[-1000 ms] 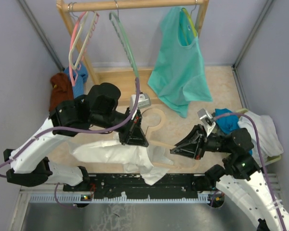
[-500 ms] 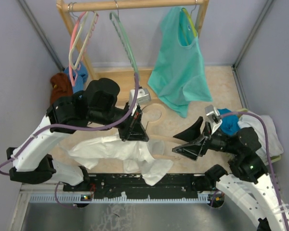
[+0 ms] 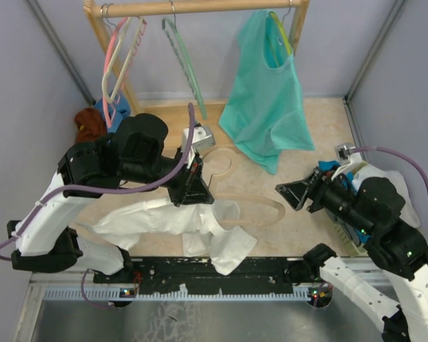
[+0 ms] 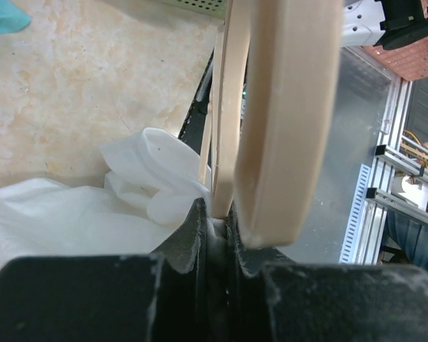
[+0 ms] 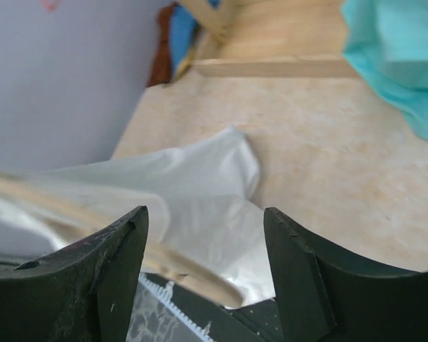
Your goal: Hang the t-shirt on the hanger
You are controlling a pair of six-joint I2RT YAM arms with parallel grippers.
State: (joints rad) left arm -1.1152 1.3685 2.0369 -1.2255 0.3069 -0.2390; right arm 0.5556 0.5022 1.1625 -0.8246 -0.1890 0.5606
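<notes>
My left pincer (image 4: 217, 214) is clamped on the hanger (image 3: 251, 206), with the t-shirt (image 3: 157, 217) hanging from it above the surface (image 3: 299, 128). My right pincer (image 3: 292, 194) gapes empty, just beside the hanger's end. Behind it, a basket (image 3: 341, 225) holds white and blue cloth.

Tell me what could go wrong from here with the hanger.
1. Only the left gripper pinches the hanger, on a thin part of its frame. The right gripper is open and clear of it, so the hanger may twist or slip.
2. The t-shirt hangs from the left gripper, and the hanger's far end is bare. Lifting now might leave the shirt behind.
</notes>
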